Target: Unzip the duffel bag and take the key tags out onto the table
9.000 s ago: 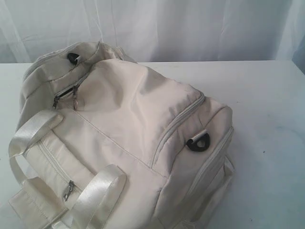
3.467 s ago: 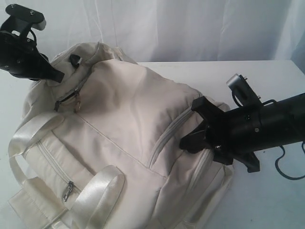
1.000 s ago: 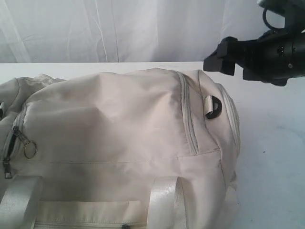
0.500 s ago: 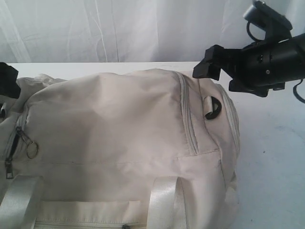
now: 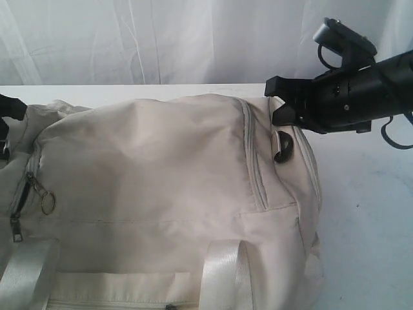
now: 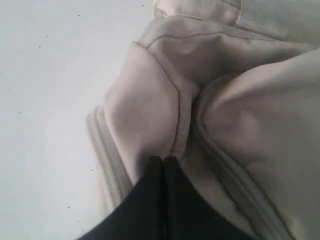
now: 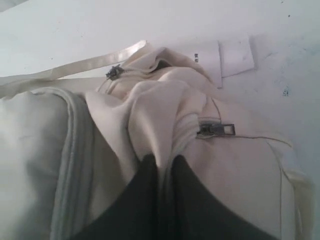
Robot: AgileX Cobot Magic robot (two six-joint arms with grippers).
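A: where's the duffel bag point(image 5: 161, 168) at?
B: lying on the table point(image 5: 368, 194), lower part cropped; inside hidden; right gripper point(image 7: 162, 161) pinches an end fold; left gripper point(image 6: 163, 161) tips together at a seam; cloth caught there? can't tell

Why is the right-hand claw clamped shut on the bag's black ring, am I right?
Not the ring: the right wrist view shows the right gripper clamped shut on a cream fabric fold of the duffel bag.
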